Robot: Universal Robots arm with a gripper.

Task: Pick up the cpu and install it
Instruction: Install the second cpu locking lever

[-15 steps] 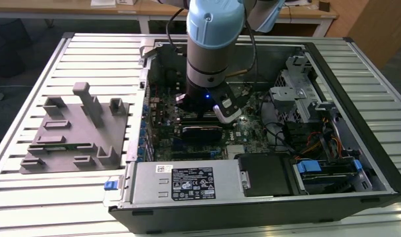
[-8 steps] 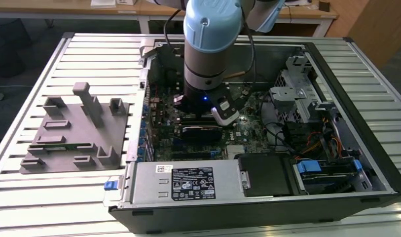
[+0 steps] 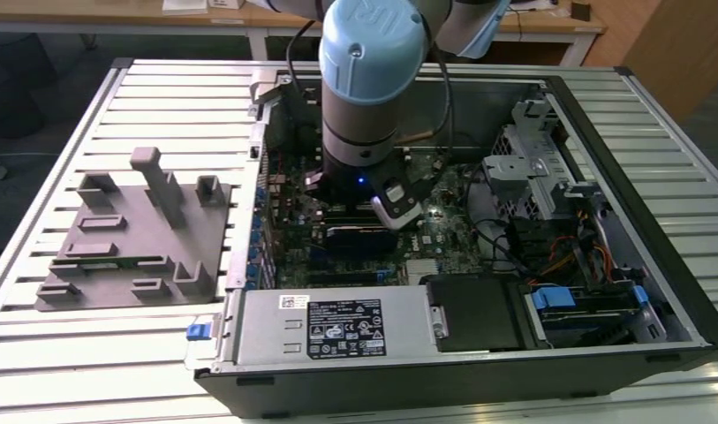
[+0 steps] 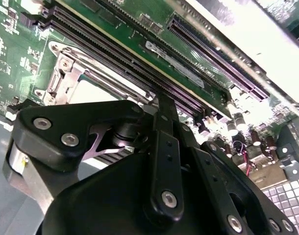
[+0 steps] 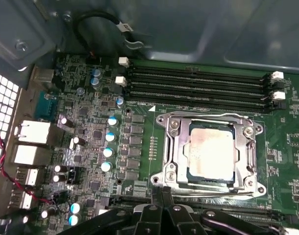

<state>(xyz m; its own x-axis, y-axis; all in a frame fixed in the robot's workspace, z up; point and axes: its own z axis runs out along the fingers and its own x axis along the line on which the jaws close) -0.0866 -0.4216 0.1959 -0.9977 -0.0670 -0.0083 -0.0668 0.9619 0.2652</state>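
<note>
Silvery square cpu [image 5: 211, 152] sits flat inside the metal-framed socket [image 5: 171, 142] on the green motherboard [image 5: 139, 110], so placement looks done; judging by the frame lying closed around it, the socket looks latched over the chip. Black gripper [image 5: 161, 205] hangs just beside the socket's near edge inside the open black computer case [image 3: 641, 168], holding nothing. Fingers [image 4: 161, 127] appear drawn together.

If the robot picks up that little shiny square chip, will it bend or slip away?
The cpu has a flat metal-looking top, so it probably stays stiff, not floppy. That smooth top might be slippery to pinch. It lies flat inside the socket frame, so it likely won't roll or tip. It looks small and thin, so probably light.
</note>
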